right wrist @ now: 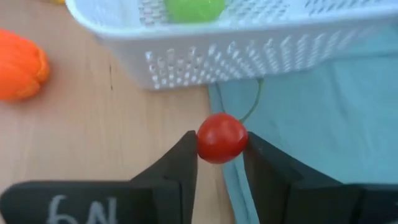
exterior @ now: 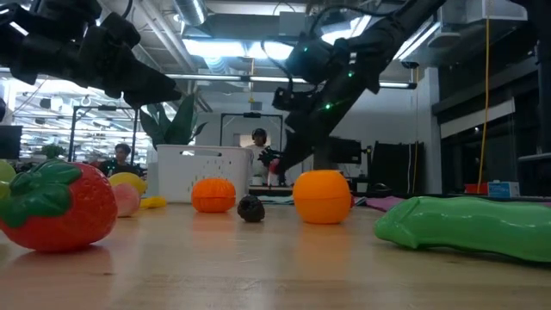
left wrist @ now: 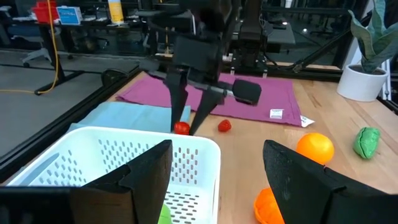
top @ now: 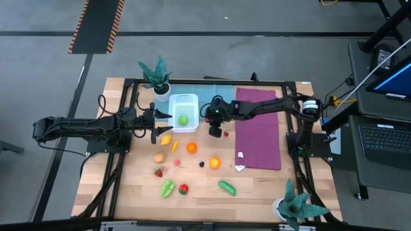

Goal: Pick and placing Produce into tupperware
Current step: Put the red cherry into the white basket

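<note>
Fingertips of the right gripper [right wrist: 221,152] clamp a small round red toy fruit [right wrist: 221,137] just right of the white perforated plastic tupperware [right wrist: 249,50], likely for dropping in; left gripper [left wrist: 217,180] waits spread apart at its left side.

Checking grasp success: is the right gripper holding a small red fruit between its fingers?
Yes, the right gripper is closed on a small red fruit just outside the white basket.

overhead, table-level, two wrist close-ups
</note>
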Available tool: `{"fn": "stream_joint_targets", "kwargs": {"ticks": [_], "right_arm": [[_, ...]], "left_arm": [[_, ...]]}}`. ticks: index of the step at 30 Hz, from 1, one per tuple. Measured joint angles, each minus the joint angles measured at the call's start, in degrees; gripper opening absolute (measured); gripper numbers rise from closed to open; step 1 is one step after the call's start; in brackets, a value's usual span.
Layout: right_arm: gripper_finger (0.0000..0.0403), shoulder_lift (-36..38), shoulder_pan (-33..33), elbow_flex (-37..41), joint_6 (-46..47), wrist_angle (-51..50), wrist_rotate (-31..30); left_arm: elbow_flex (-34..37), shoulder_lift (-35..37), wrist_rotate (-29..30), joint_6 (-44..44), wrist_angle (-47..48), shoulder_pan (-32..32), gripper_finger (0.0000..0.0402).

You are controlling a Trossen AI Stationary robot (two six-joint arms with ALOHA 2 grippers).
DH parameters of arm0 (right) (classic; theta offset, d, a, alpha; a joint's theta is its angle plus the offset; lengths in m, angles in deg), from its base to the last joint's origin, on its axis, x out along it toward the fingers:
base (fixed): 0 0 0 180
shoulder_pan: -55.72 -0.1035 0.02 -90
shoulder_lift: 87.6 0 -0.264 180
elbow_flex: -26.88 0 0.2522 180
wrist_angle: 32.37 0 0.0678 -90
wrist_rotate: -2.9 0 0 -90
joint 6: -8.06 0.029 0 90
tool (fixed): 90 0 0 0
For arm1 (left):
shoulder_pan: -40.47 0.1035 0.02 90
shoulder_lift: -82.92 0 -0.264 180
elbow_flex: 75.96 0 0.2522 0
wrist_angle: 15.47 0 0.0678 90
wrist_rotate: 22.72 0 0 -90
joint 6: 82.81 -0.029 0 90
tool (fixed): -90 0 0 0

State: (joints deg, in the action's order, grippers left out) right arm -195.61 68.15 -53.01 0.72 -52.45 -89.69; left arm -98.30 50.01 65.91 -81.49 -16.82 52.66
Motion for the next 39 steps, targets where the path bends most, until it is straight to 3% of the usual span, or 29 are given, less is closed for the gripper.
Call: {"fn": "stream_joint_targets", "kwargs": {"ticks": [12,17,24,29,33,39], "right_arm": [[0.0111,7.00,0.72,0.06,-0.41,-5.29,-0.83],[0.0107,13.14,1.32,4.14,-0.29,-4.35,-0.83],[0.0111,24.16,1.27,20.11,4.48,14.87,0.23],[0.0107,26.16,0.64,30.80,7.05,34.23,6.84],[0.0107,25.95,-1.03,33.62,7.04,42.12,8.30],[0.0107,25.64,-3.66,32.04,4.17,42.99,8.26]], "left_arm": [[0.00,0.00,-0.02,0.00,0.04,-0.95,0.0244],[0.00,0.00,-0.02,-0.33,0.04,-1.10,0.0244],[0.00,0.00,-0.02,-0.37,-1.53,-1.18,0.0244],[0.00,-0.03,-0.02,-0.39,-3.40,-1.66,0.0244],[0.00,-0.07,-0.02,-0.35,-5.38,-2.28,0.0244],[0.00,-0.07,-0.02,-0.33,-6.48,-2.87,0.0244]]}}
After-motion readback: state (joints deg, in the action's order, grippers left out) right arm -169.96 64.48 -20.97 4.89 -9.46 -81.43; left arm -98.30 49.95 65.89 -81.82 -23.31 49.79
